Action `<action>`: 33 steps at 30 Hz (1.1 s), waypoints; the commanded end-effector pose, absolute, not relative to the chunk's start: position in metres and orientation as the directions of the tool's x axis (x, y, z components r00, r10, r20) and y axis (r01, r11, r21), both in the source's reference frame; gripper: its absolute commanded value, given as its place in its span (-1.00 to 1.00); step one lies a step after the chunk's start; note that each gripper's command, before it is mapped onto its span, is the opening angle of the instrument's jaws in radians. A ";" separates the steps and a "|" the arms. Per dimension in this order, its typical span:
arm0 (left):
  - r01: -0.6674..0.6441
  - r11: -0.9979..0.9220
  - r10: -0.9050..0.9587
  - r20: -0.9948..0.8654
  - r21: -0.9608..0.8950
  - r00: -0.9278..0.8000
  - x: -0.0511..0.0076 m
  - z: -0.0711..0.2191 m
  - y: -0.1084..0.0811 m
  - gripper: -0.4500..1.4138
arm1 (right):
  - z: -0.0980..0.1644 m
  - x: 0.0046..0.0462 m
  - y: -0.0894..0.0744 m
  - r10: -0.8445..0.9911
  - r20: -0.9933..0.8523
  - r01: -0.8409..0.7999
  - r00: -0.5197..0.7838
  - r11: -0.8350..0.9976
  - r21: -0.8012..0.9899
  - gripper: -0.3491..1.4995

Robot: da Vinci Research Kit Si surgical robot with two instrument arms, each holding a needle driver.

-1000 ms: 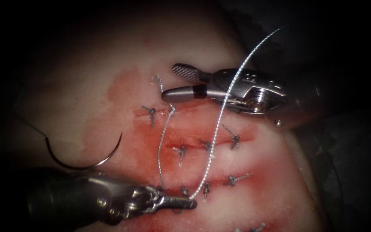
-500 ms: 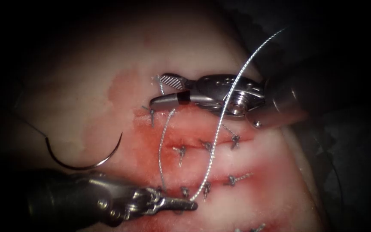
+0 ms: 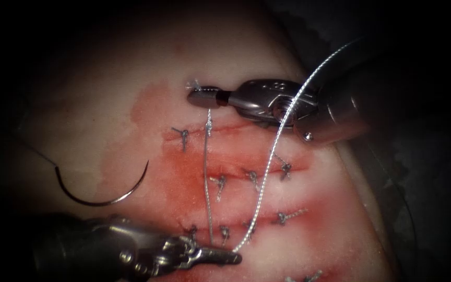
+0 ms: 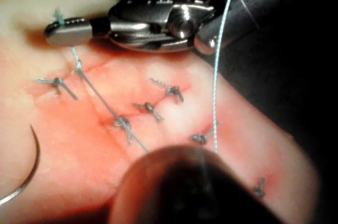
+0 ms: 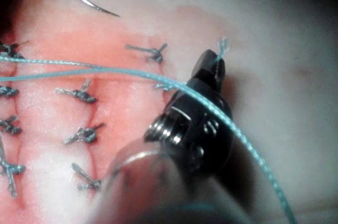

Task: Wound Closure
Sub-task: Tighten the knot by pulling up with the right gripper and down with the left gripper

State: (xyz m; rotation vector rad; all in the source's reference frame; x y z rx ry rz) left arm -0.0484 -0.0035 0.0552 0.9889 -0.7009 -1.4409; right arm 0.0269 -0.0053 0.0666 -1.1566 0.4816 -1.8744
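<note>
Your right tool (image 3: pixel 204 97) has just closed its jaws on the short frayed tail of thread (image 3: pixel 207 172) at the upper centre of the endoscope view, where half a second ago they stood apart around it, and the strand running down from there has gone from slack bow to nearly straight. Your left tool (image 3: pixel 225 256), low in the frame, is clamped on the thread too, the long end arcing away to the upper right. The needle (image 3: pixel 105 196) lies free on the tissue (image 3: pixel 90 120) at the left, out of the tissue, held by neither tool. If you are snugging this knot, as it looks, keep the two pulls opposed and level with the cut (image 3: pixel 246 175), ease the tension on evenly, and mind that short tail does not slip from the jaws.
</note>
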 end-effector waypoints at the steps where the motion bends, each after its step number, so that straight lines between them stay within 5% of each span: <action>1: 0.472 -0.136 -0.981 -0.184 0.871 0.057 -0.0491 0.056 -0.003 -1.00 | 0.068 0.0276 -0.006 -0.830 0.522 0.466 -0.194 -0.546 -0.696 -1.00; 33: 0.480 -0.243 -0.920 -0.358 0.843 0.162 -0.0507 0.055 -0.010 -1.00 | 0.071 0.0268 -0.006 -0.834 0.525 0.502 -0.170 -0.532 -0.682 -1.00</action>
